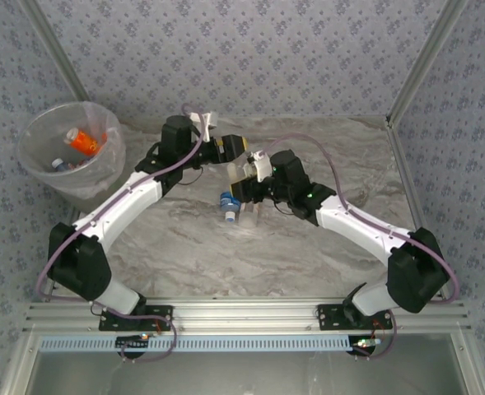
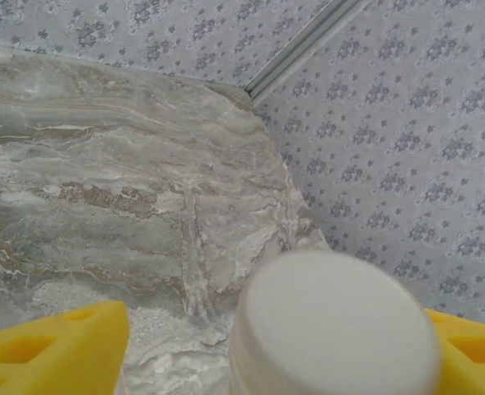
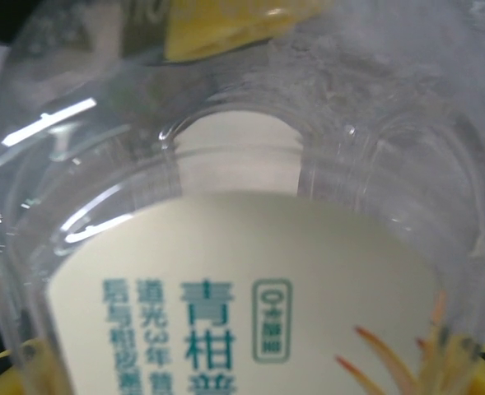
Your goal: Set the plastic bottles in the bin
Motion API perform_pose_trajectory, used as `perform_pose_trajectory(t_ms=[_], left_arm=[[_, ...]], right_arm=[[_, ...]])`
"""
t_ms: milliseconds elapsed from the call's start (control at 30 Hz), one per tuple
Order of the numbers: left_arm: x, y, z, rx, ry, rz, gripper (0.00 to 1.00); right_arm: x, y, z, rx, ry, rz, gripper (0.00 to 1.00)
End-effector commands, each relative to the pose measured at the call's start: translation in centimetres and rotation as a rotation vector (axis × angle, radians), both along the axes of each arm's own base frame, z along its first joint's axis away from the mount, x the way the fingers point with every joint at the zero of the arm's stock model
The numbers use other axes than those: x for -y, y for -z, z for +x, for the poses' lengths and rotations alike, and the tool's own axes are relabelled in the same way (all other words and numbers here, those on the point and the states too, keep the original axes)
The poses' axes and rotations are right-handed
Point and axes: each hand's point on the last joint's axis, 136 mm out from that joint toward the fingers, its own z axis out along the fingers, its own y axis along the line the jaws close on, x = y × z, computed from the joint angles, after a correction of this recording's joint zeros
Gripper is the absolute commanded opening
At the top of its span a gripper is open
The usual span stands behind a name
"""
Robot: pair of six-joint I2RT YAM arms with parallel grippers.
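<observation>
A clear plastic bottle (image 1: pixel 240 171) with a cream label and teal print (image 3: pixel 226 313) hangs over the table's middle, and my right gripper (image 1: pixel 247 186) (image 3: pixel 246 380) is shut on it. Its white cap (image 2: pixel 334 329) sits between the yellow fingers (image 2: pixel 53 350) of my left gripper (image 1: pixel 230 153) (image 2: pixel 279 350), which is open. The cap rests by the right finger, with a gap to the left one. A second bottle (image 1: pixel 226 202) with a blue label lies on the table just below the grippers. The round translucent bin (image 1: pixel 71 148) stands at the far left, holding an orange-labelled bottle (image 1: pixel 86 141) and a bluish one (image 1: pixel 58 164).
The marble-patterned table (image 1: pixel 324 255) is closed in by patterned walls behind and at both sides, with metal corner posts (image 1: pixel 423 58). Both arms arch inward and meet near the centre. The bin stands at the table's far left corner.
</observation>
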Motion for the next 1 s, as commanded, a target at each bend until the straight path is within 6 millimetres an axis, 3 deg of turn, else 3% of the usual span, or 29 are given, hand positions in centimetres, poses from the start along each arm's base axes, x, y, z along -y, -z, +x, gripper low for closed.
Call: perform_pose_trajectory(t_ms=[0,67,167,300,433,500,667,800,833,867,967], left_arm=[[0.8,-0.1,0.0,0.024,0.019,0.071,0.80],[0.7,0.5,-0.1,0.031,-0.004,0.131,0.74],[-0.5,1.2,0.3,0.030,-0.076,0.192,0.54],[-0.8,1.5,0.2,0.028,-0.078,0.216,0.40],[-0.7,1.7,0.1,0.016,-0.067,0.227,0.21],[-0.8,1.8,0.0,0.012,-0.069,0.230,0.00],[-1.4,1.4,0.1,0.006,-0.096,0.210,0.00],[-2.5,1.2,0.7,-0.011,-0.140,0.185,0.00],[-2.9,1.1,0.8,-0.014,-0.155,0.177,0.00],[-3.3,1.1,0.9,-0.018,-0.167,0.171,0.00],[-4.0,1.0,1.0,-0.019,-0.185,0.158,0.00]], right_arm=[[-1.3,-1.7,-0.2,0.044,-0.057,-0.002,0.09],[-1.5,-1.7,-0.3,0.043,-0.060,-0.010,0.09],[-1.2,-1.4,-0.2,0.042,-0.049,-0.024,0.10],[-1.0,-1.1,-0.3,0.036,-0.045,-0.042,0.15],[-0.9,-1.2,-0.2,0.037,-0.043,-0.044,0.32],[-0.8,-1.3,-0.1,0.040,-0.040,-0.047,0.42],[-0.2,-1.3,0.1,0.054,-0.022,-0.071,0.69],[1.0,-1.5,0.3,0.083,0.015,-0.096,0.79],[1.3,-1.6,0.2,0.093,0.021,-0.101,0.84],[1.6,-1.7,0.2,0.098,0.031,-0.104,0.99],[2.7,-1.9,0.3,0.117,0.062,-0.114,1.00]])
